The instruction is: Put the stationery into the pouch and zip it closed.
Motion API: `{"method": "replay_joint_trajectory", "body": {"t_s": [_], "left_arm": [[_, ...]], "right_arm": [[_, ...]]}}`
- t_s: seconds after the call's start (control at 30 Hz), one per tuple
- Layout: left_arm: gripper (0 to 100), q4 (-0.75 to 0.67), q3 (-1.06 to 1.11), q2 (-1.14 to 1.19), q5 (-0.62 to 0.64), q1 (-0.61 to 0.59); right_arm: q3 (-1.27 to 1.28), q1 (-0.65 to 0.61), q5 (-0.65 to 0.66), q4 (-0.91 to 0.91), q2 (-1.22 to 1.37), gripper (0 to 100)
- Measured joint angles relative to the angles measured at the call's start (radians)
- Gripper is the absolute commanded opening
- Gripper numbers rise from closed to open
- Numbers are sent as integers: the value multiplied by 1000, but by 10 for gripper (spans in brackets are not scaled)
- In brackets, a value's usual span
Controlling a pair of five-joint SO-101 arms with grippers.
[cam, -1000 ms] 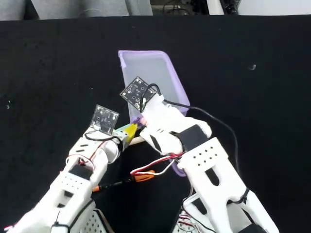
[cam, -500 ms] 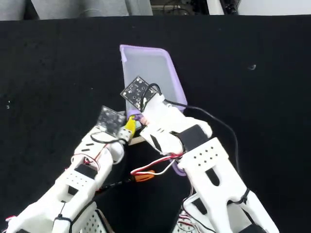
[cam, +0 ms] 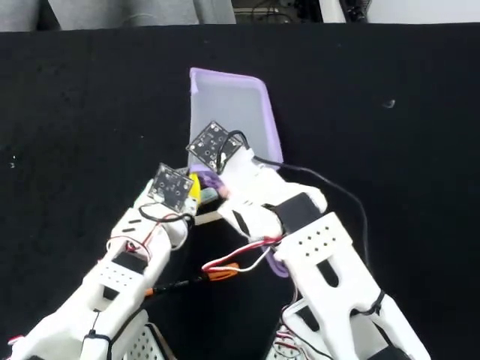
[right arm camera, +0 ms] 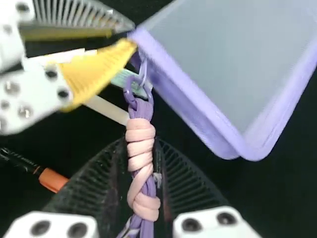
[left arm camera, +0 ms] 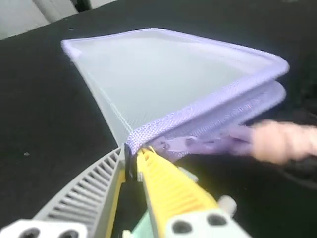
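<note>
The translucent pouch [cam: 234, 112] with purple edging lies mid-table, its near end under both grippers. My left gripper [cam: 193, 193] is shut on the pouch's near corner [left arm camera: 132, 141], pinched between a yellow finger [left arm camera: 168, 186] and a grey one. My right gripper [right arm camera: 140, 153] is shut on the pink and purple braided zipper cord [right arm camera: 139, 141], which runs to the metal pull at that same corner of the pouch [right arm camera: 237, 64]. An orange and black pen [cam: 217, 274] lies on the table under the arms. A pale stick [right arm camera: 105, 110] and a green item [right arm camera: 130, 83] lie beside the pouch mouth.
The black tablecloth [cam: 390, 150] stretches open to the right, the left and beyond the pouch. Red, white and black cables [cam: 240, 259] hang between the two arms over the pen. The table's far edge [cam: 300, 24] runs along the back.
My left gripper moved forward and to the right, up to the pouch's near corner beside the right gripper. The pouch shifted a little away and straightened. The right arm barely moved.
</note>
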Motion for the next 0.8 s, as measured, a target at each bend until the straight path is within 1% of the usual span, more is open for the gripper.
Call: {"method": "replay_joint_trajectory", "body": {"t_s": [0.1,0.23,0.33,0.53,0.7,0.8], "left_arm": [[29,0,-8,0,0,-14],[29,0,-9,0,-2,-18],[29,0,-9,0,-2,-23],[29,-2,-9,0,-2,-74],[29,-2,-9,0,-2,-83],[29,-2,-9,0,-2,-83]], "right_arm": [[-14,57,0,29,0,11],[-49,166,3,64,0,11],[-69,230,34,94,0,11],[-118,318,78,170,0,11],[-158,382,117,233,0,11],[-158,407,121,241,0,11]]}}
